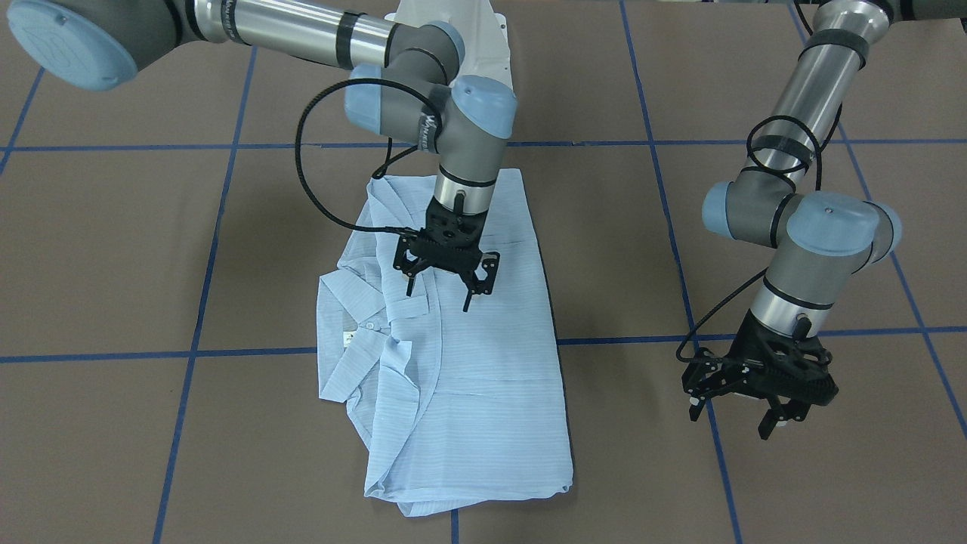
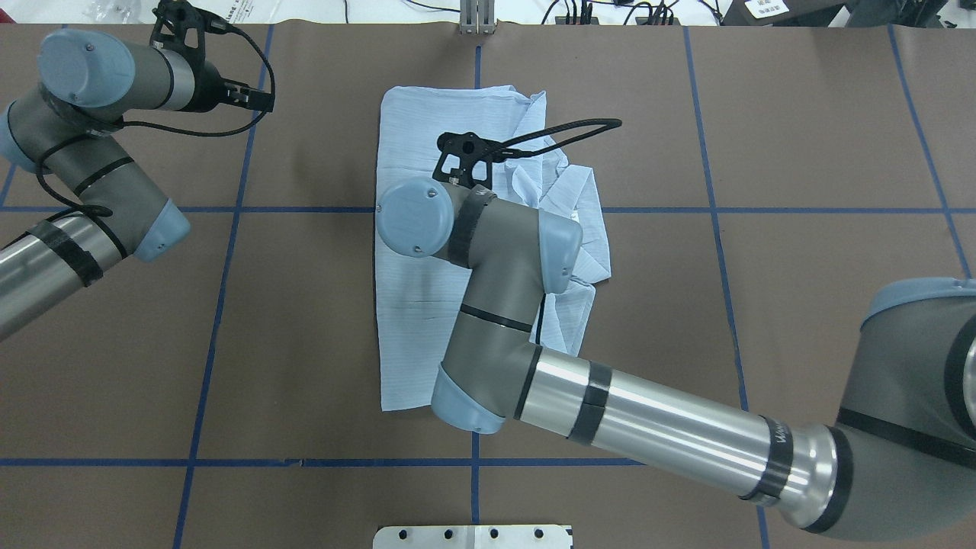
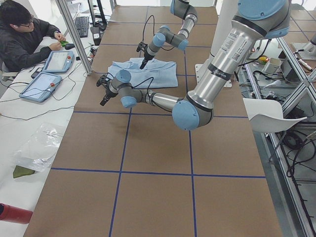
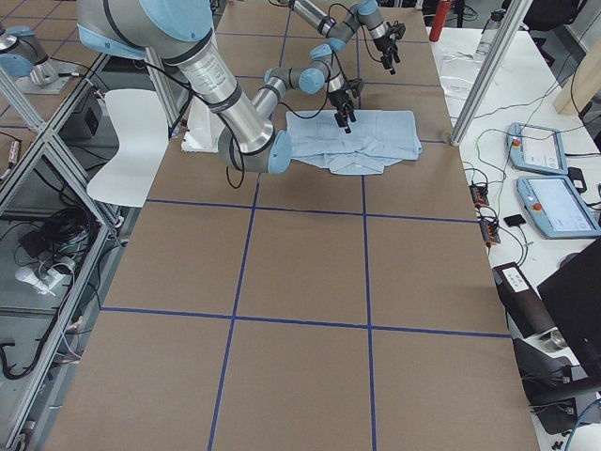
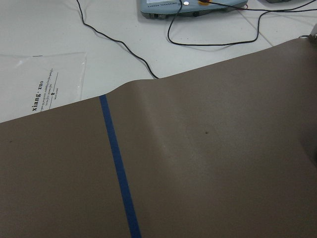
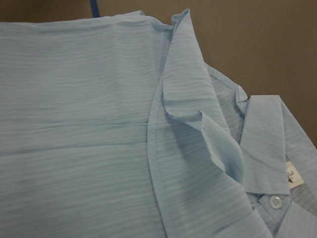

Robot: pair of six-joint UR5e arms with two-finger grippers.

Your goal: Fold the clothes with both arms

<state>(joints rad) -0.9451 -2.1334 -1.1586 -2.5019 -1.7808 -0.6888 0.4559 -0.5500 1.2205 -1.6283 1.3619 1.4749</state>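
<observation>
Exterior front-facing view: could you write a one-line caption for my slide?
Open black two-finger right hand above the folded light blue striped shirt; open left hand over the brown table.

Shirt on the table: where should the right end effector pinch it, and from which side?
Probably pinch the raised placket fold beside the collar, coming straight down. The shirt's main body lies flat; the collar and flaps near that ridge are rumpled too. The open right end effector hovers near it.

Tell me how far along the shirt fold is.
Partly done: the shirt lies in a long rectangle, no sleeve spread out. In hand: the right gripper is open over its middle, gripping nothing; the left gripper is open over bare table. Left: the collar side juts out rumpled, and a crosswise fold is probably due.
</observation>
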